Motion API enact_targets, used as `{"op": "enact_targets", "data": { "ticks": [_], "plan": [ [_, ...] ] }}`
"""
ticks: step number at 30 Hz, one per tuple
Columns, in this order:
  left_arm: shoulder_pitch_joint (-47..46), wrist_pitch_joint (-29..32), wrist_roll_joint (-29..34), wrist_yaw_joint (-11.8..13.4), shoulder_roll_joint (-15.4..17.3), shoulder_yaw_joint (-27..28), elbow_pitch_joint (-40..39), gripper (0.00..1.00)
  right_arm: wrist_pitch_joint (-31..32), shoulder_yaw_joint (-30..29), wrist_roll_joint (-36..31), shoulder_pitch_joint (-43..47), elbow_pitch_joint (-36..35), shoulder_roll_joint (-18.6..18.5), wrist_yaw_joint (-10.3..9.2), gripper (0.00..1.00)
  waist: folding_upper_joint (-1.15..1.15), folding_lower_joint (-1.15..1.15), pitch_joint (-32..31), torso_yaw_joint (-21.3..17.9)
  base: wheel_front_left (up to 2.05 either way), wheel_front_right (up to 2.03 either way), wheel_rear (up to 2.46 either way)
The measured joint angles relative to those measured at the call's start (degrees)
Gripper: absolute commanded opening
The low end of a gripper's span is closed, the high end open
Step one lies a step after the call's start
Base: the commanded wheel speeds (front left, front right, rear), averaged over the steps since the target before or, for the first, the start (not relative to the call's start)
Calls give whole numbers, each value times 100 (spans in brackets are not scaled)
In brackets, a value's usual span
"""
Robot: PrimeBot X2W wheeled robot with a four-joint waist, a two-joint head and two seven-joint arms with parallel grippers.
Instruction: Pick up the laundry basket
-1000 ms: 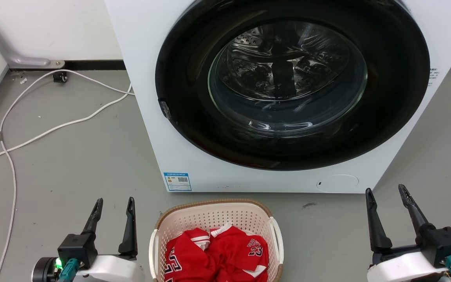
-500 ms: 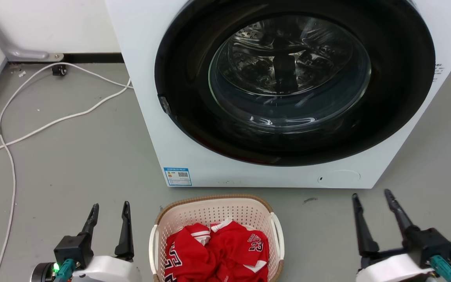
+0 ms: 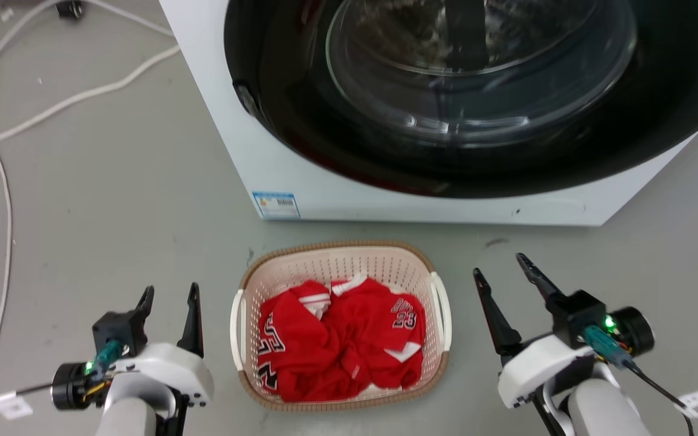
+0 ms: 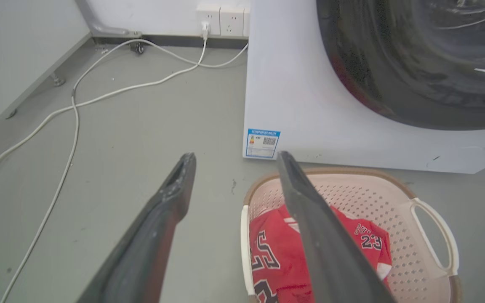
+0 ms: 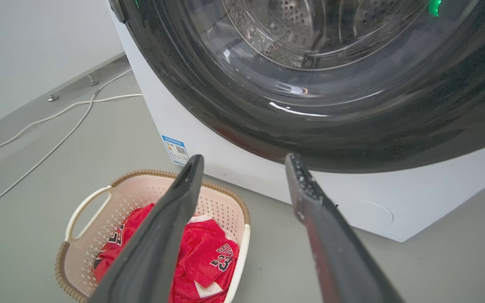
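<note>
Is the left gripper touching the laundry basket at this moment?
Apart. The head view shows a strip of bare grey floor between the left gripper and the laundry basket, so there is a plain gap.

This looks like a laundry or utility room. A white front-loading washing machine [image 3: 325, 200] stands on a bare grey floor [image 3: 113, 212], white cables [image 3: 82, 97] trail to wall sockets [image 4: 221, 19], and a laundry basket [image 3: 337, 266] holds red jerseys [image 3: 337, 345].
</note>
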Motion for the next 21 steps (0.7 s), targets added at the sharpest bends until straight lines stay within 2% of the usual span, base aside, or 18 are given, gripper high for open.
{"op": "enact_targets", "data": {
  "ticks": [11,21],
  "plan": [
    [-1280,0,-112,-53,263,-285,1553,100,1,552,-96,-1408,1861,-182,0,100,0,1,1114,60,0,0,0],
    [-2237,0,-504,-55,386,-998,2673,100,1,1401,187,-2636,3355,-353,0,100,0,1,1982,128,0,0,0]
  ]
}}
